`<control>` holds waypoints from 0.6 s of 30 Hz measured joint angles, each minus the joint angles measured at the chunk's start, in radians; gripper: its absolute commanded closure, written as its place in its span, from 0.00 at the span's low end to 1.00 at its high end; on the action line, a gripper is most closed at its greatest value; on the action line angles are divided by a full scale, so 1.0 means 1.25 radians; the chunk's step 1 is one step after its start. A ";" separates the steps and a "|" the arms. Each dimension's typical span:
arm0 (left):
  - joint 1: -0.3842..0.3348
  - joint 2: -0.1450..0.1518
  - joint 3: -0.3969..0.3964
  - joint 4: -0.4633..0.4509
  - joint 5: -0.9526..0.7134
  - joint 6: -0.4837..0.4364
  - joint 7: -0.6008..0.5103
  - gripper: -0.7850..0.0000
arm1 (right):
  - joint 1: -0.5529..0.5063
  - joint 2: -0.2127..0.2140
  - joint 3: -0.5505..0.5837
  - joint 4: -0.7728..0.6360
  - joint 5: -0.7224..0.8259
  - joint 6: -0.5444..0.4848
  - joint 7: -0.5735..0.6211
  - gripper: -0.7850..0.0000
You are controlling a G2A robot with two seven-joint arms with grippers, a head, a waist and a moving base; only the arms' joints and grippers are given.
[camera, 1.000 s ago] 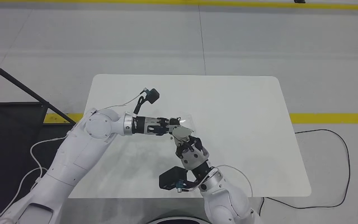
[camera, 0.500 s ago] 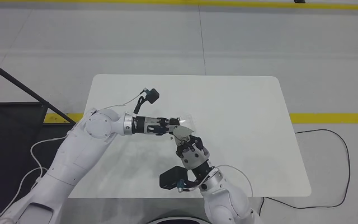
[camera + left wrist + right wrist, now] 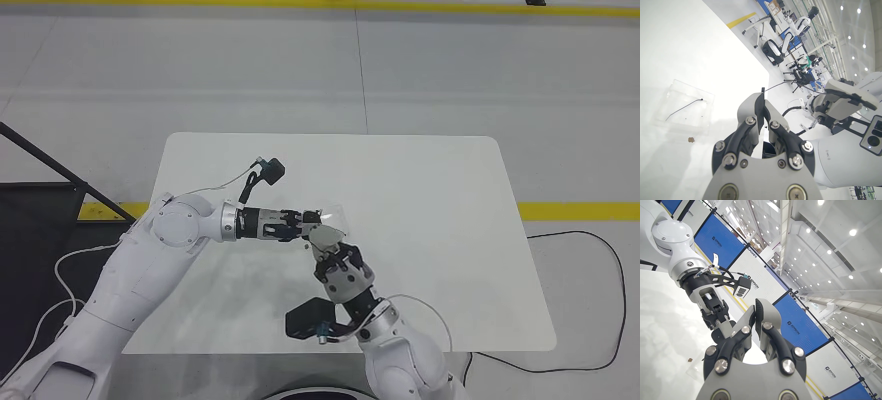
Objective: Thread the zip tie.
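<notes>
Over the white table (image 3: 430, 200), the left gripper (image 3: 763, 97) pinches the zip tie (image 3: 780, 84) by its head, and the right gripper (image 3: 754, 312), at its five o'clock from above, is pressed together on the tail, which should curl back squarely into the head's slot

Top view faces straight down on the table (image 3: 430, 180) from overhead. Left wrist view, close behind the left gripper (image 3: 763, 98), faces across the table toward the right arm (image 3: 832, 166). Right wrist view, close behind the right gripper (image 3: 755, 308), faces upward past the left arm (image 3: 674, 247).
</notes>
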 measured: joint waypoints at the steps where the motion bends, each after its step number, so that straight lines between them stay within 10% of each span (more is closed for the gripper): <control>1: 0.000 0.000 0.000 0.000 0.000 -0.001 0.000 1.00 | 0.002 0.000 -0.001 0.001 -0.004 -0.012 0.004 1.00; 18: 0.005 0.001 -0.006 -0.003 -0.001 -0.004 0.006 1.00 | 0.014 0.009 0.013 -0.006 0.004 -0.161 0.005 1.00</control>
